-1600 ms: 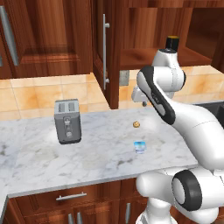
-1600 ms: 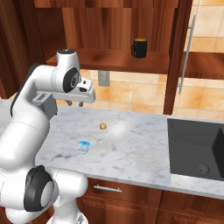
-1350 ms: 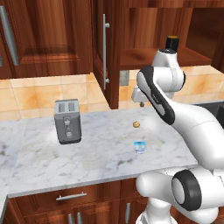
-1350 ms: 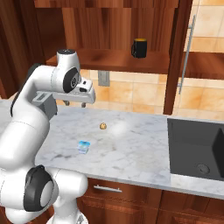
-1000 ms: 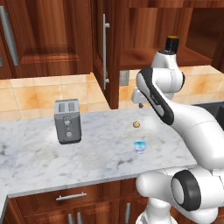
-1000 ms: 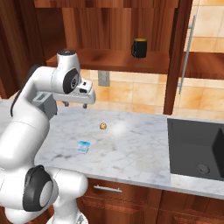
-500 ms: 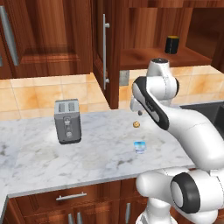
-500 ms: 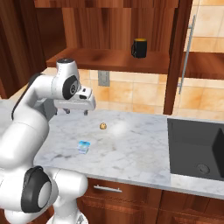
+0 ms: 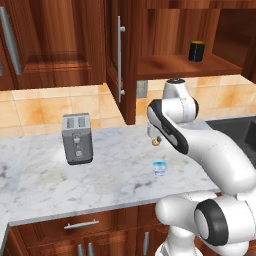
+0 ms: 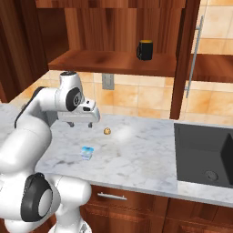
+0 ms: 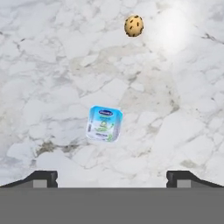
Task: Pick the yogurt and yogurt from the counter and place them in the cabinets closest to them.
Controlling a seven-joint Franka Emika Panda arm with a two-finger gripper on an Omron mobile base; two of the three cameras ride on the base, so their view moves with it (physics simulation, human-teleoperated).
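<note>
Lowered: pincer [image 10: 82, 124] (jaws wide, empty) | squat, perhaps foil-lidded yogurt [image 11: 104, 124] | veined marble counter [image 11: 52, 65]

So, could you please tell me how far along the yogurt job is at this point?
Done: the black cup with a yellow rim stands on the open wooden cabinet's shelf. In hand: nothing; the open gripper hovers above the pale blue and white yogurt cup on the marble counter. Left: grasping and shelving it.
</note>
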